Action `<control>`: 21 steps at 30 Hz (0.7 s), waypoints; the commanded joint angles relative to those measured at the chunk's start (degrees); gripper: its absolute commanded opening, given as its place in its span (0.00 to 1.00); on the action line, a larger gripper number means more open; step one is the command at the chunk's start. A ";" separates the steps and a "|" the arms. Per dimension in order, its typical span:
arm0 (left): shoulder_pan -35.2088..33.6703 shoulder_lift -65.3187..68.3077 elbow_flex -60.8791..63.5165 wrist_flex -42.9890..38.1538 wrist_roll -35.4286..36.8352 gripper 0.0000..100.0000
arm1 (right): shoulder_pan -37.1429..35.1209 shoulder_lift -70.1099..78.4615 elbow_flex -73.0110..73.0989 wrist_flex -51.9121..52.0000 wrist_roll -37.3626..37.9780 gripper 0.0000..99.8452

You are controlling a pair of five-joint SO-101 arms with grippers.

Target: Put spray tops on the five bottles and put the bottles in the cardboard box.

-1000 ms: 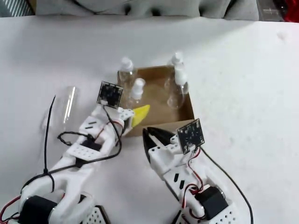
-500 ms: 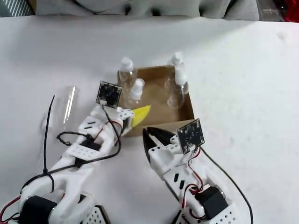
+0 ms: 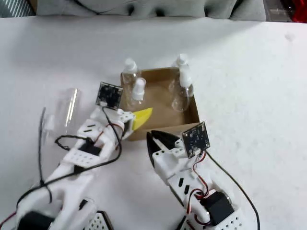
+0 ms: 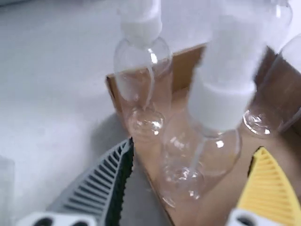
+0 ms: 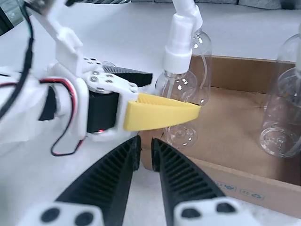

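Note:
The cardboard box [image 3: 159, 106] sits mid-table with capped clear bottles standing in it: one at the far left corner [image 3: 129, 73], two on the right side [image 3: 181, 62] [image 3: 183, 93], and one near the left wall [image 3: 138, 92]. My left gripper [image 3: 138, 109] is open, its grey finger [image 4: 113, 183] and yellow finger [image 4: 263, 188] either side of that left bottle [image 4: 207, 141] without pressing it. An uncapped bottle [image 3: 67, 108] lies on the table left of the box. My right gripper [image 5: 145, 141] is shut and empty, just in front of the box's near wall [image 5: 225, 181].
A black cable [image 3: 43, 143] loops along the left arm. The right half of the table and the strip beyond the box are bare white surface. A grey cushion edge [image 3: 144, 7] runs along the far side.
The left arm has pulled slightly back and to the left, and the bottle near the left wall stands a little more upright. The right arm has not moved.

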 commanded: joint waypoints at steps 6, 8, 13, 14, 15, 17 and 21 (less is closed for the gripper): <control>-2.86 -27.65 -0.35 26.99 -4.92 0.36 | 0.66 -0.22 -3.25 0.22 0.79 0.02; -2.86 -32.13 -0.70 32.35 -5.19 0.36 | 0.66 -0.22 -3.25 0.22 0.79 0.02; -4.18 -42.07 -0.88 43.34 -5.19 0.35 | 0.66 -0.22 -3.16 0.22 0.79 0.02; -4.79 -43.65 -1.14 45.63 -5.19 0.35 | 0.66 -0.22 -3.08 0.22 0.79 0.02; -5.58 -44.88 -2.11 48.09 -5.19 0.35 | 0.66 -0.22 -3.08 0.22 0.79 0.02; -8.04 -46.20 -4.57 53.63 -5.19 0.35 | 0.66 -0.22 -3.08 0.22 0.79 0.02; -14.99 -46.29 -10.90 64.44 -4.84 0.35 | 0.66 -0.22 -2.99 0.22 0.79 0.02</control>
